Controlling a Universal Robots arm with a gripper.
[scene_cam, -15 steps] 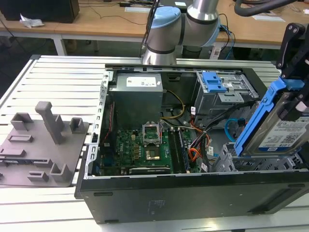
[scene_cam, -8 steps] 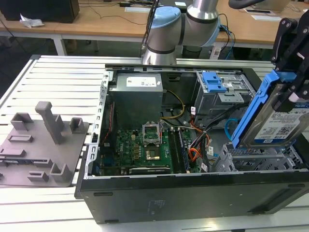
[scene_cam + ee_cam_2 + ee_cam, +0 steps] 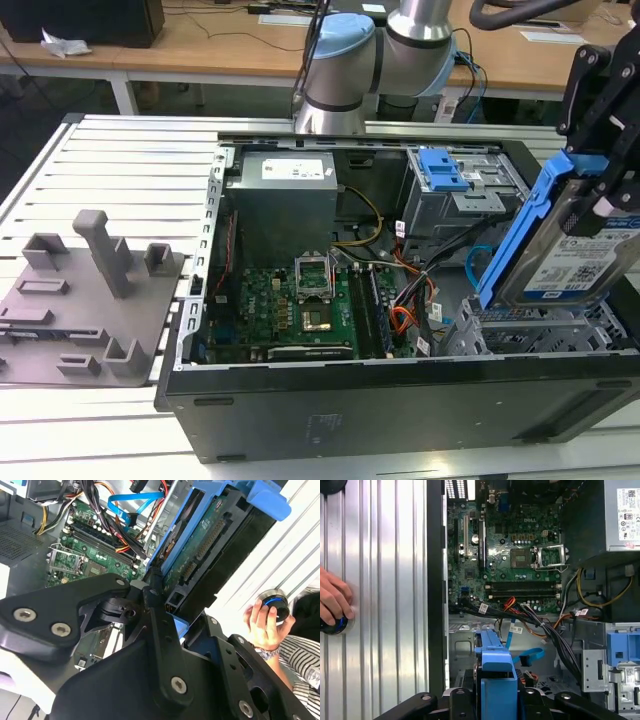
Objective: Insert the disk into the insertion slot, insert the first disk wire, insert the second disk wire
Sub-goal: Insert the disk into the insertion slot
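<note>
One disk (image 3: pixel 575 250) is here, gripped by the one gripper (image 3: pixel 598 190), whose black fingers (image 3: pixel 159 630) are clamped on its edge. It hangs tilted, lower end down, at the exterior view's right, just over the one insertion slot (image 3: pixel 530 330), a grey perforated metal cage in the near corner of the computer case (image 3: pixel 400 405). I cannot tell whether the disk's lower end touches the cage.

The disk is a flat silver slab with a white printed label, framed in bright blue plastic. In the second wrist view its other face shows a green circuit board (image 3: pixel 200 545).

One open case lies on the slatted metal table (image 3: pixel 120 170). Inside are one green motherboard (image 3: pixel 300 300), one grey power supply (image 3: pixel 285 200), one blue latch (image 3: pixel 440 170) on a taller cage, and one flat blue cable (image 3: pixel 527 655) among a bundle of wires.

One grey plastic fixture (image 3: pixel 90 300) sits on the table towards the exterior view's left, beside the case.

One hand (image 3: pixel 262 622) of a person rests on a round knob (image 3: pixel 274 602) on the table.
</note>
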